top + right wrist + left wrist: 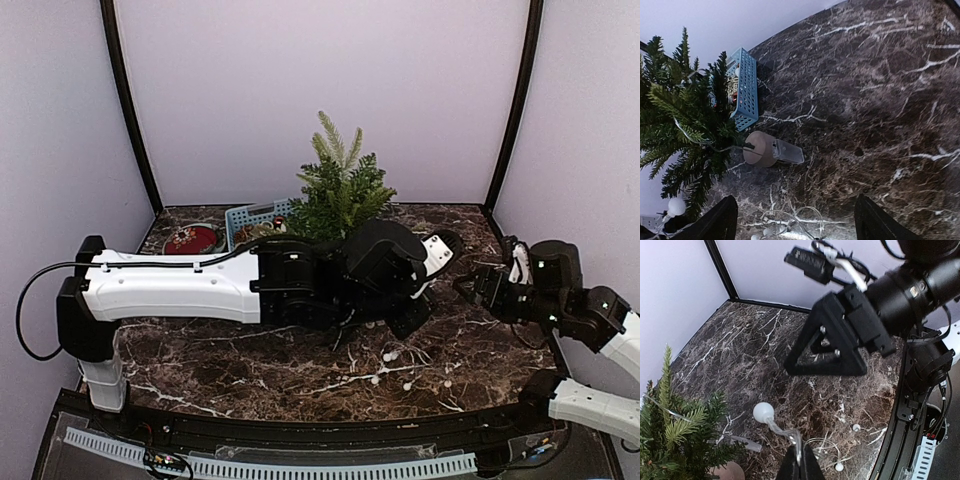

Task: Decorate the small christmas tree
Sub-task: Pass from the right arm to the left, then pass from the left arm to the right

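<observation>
The small christmas tree [340, 192] stands at the back middle of the table on a pale wooden base [757, 149]. A clear wire with white bulbs, a light string [771, 426], runs over the marble, and part of it lies in the tree's branches. My left gripper [801, 460] is shut on the wire just behind one bulb [763, 411], a little in front of the tree [675, 440]. My right gripper [797, 222] is open with nothing between its fingers, over loose loops of the string [790, 220] to the right of the tree [685, 115].
A blue basket [255, 218] with ornaments sits left of the tree, with a red round dish [192, 240] beside it. A clear battery box [787, 151] lies against the tree's base. Loose bulbs [400, 360] are scattered on the front of the table. The right arm [910, 290] hangs to the right of the left wrist.
</observation>
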You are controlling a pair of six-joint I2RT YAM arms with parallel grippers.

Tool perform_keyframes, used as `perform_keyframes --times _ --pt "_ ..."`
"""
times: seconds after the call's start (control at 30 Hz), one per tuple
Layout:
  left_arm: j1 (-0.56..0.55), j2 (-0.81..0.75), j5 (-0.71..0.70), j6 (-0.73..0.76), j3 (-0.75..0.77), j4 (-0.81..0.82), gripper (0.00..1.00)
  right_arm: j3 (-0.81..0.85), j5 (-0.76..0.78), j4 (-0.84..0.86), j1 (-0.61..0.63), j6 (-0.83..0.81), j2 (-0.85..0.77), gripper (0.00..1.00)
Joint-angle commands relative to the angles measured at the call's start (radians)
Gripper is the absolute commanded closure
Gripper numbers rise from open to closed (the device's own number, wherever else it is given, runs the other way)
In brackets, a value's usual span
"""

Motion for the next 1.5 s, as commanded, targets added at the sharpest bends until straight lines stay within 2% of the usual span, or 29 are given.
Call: perform_keyframes --times 0.0,0.1,0.2,0.37,0.53,0.9,1.13,1.47 --pt "0.005 -0.077 -0.009 -0.023 -0.018 0.021 1.00 -0.150 -0.179 0.180 -0.005 0.174 -0.031 0.19" --pt "0.013 -0.091 -0.014 -0.033 -0.034 0.039 1.00 -0.254 -0.296 0.336 0.000 0.264 -0.091 0.23" --pt "0.029 -0.103 0.002 -0.066 -0.040 0.045 1.00 -0.300 -0.351 0.404 0.010 0.227 -0.172 0.24" --pt "0.060 -0.118 0.068 -0.112 -0.052 0.057 1.00 -0.323 -0.403 0.336 0.024 0.023 -0.294 0.22" --pt "0.063 -0.120 0.097 -0.113 -0.053 0.061 1.00 -0.372 -0.434 0.336 0.026 0.012 -0.328 0.19" --pt "0.072 -0.124 0.100 -0.117 -0.054 0.060 1.00 -0.477 -0.488 0.427 0.098 -0.003 -0.252 0.20" --pt "0.074 -0.126 0.104 -0.120 -0.052 0.063 1.00 -0.477 -0.275 0.440 0.148 0.010 -0.107 0.23" --pt "0.076 -0.129 0.118 -0.118 -0.051 0.061 1.00 -0.463 -0.230 0.596 0.180 -0.108 0.069 0.24"
